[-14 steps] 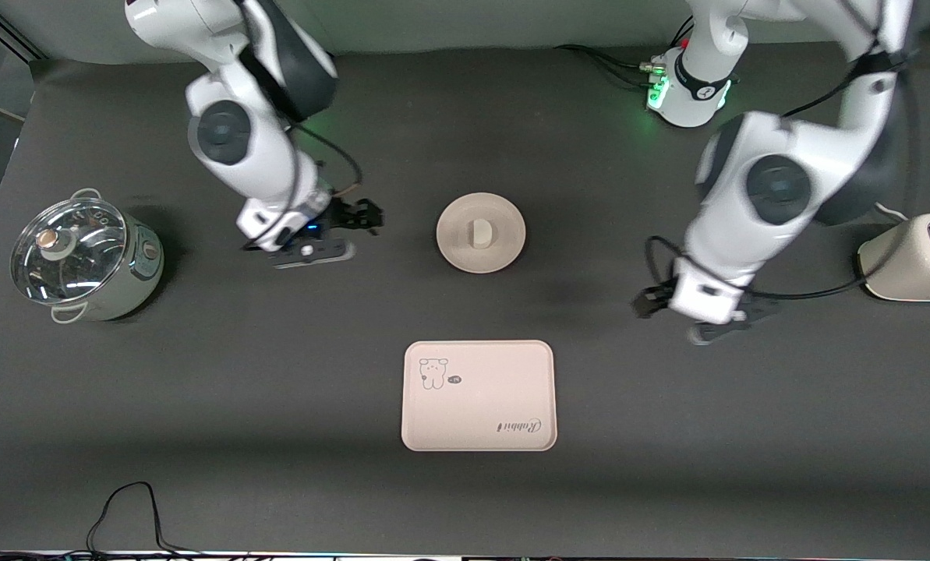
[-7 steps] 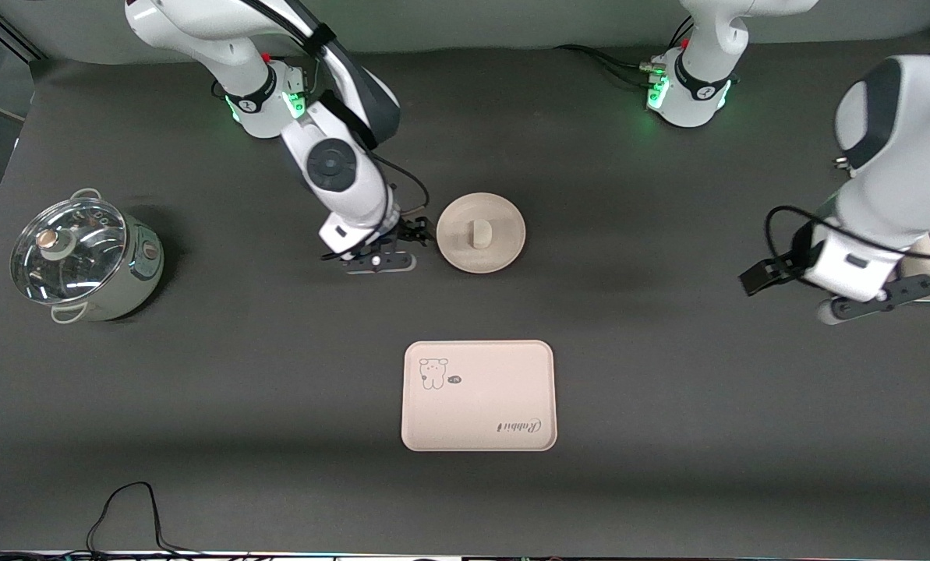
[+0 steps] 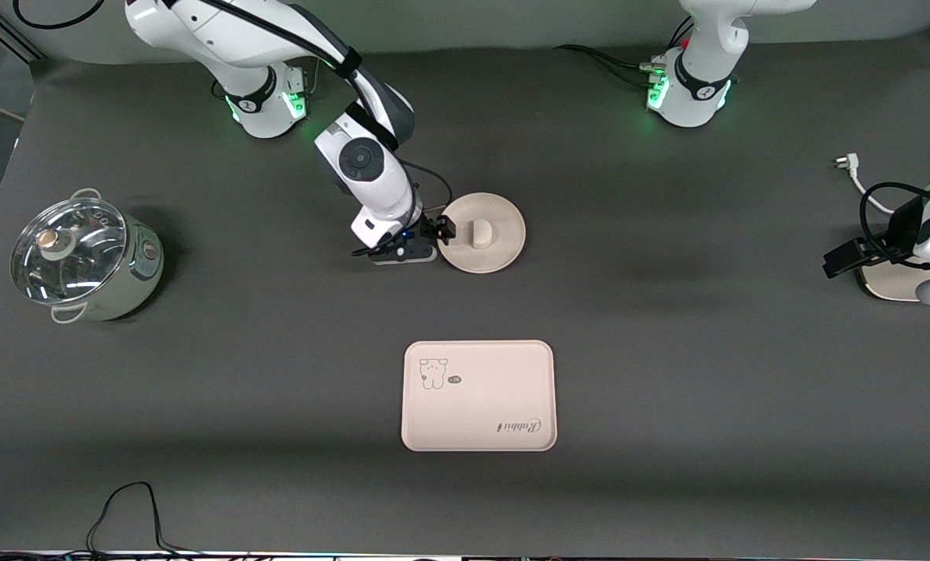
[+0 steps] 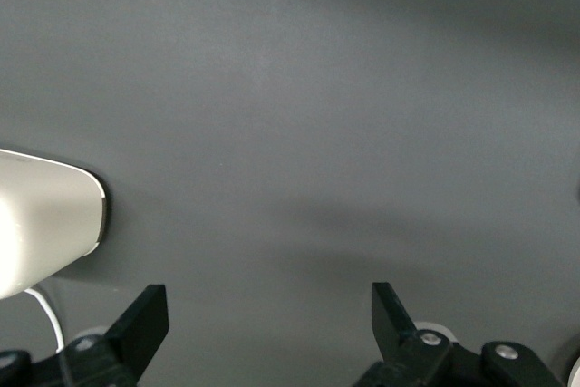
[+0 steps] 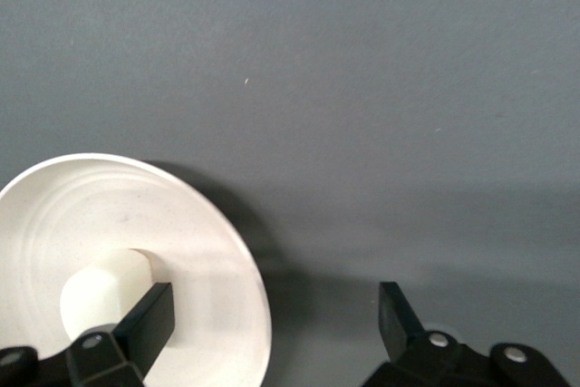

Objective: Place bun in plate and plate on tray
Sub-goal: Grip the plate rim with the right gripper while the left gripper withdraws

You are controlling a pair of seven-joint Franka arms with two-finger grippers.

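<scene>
One bun [image 3: 479, 233], one plate [image 3: 503, 251], one tray [image 3: 478, 405], one pot [image 3: 83, 261], one toaster [image 4: 41, 233].

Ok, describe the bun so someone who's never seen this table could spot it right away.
Start at the cream-pink rectangular tray with the rabbit drawing. Farther from the front camera sits a round cream plate, the right gripper at its rim. The bun is the small off-white lump in the plate's middle, the only thing on it.
</scene>
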